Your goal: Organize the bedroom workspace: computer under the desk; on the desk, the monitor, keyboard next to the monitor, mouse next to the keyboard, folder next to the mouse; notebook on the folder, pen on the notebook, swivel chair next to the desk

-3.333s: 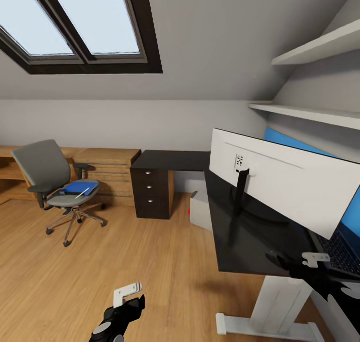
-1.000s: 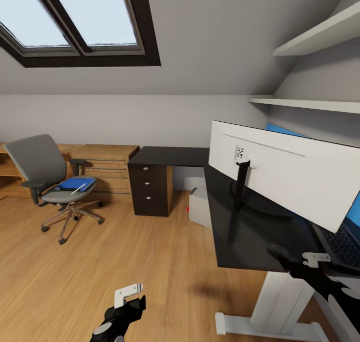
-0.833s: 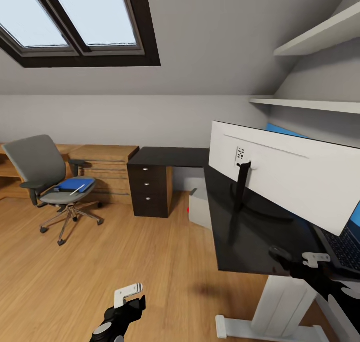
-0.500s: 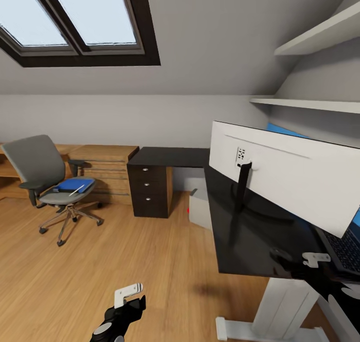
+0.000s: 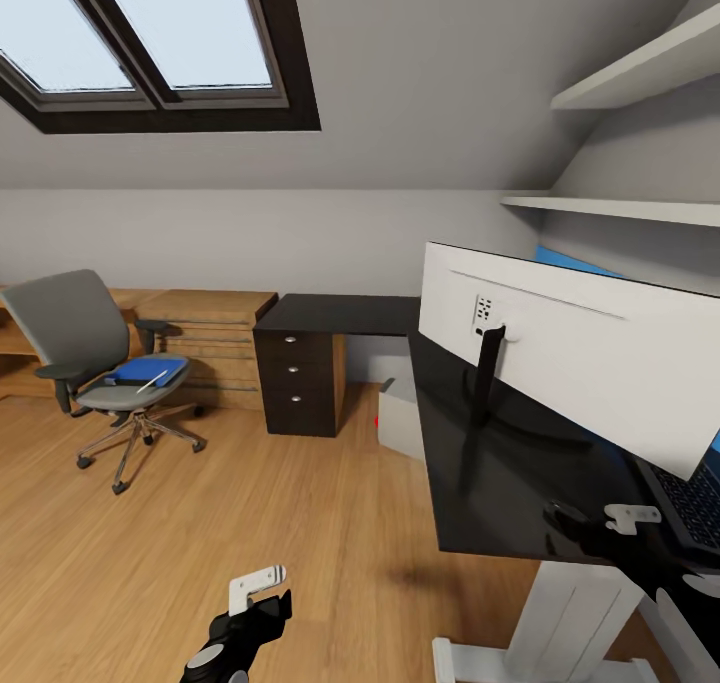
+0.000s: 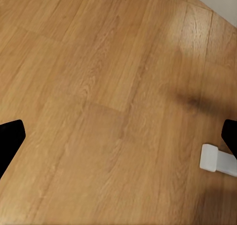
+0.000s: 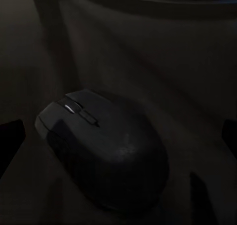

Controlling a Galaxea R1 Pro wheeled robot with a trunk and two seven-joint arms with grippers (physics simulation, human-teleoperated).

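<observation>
Head view: one monitor (image 5: 590, 363) stands on the black desk (image 5: 480, 473), white back to the camera, one keyboard (image 5: 690, 498) just past it; one computer (image 5: 402, 418) sits below the desk; across the wood floor (image 5: 250, 523), one swivel chair (image 5: 95, 363) carries one blue folder (image 5: 150, 371) with one pen (image 5: 152, 382) on top; right gripper (image 7: 118, 136), fingers wide apart, hovers over one mouse (image 7: 103, 151), holding nothing; left gripper (image 6: 118, 136), spread open, empty, faces the floor.

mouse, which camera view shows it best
The right wrist view: the mouse lies large and close between the open fingertips, dim but with its buttons visible. The head view and left wrist view give no clear sight of it.
</observation>
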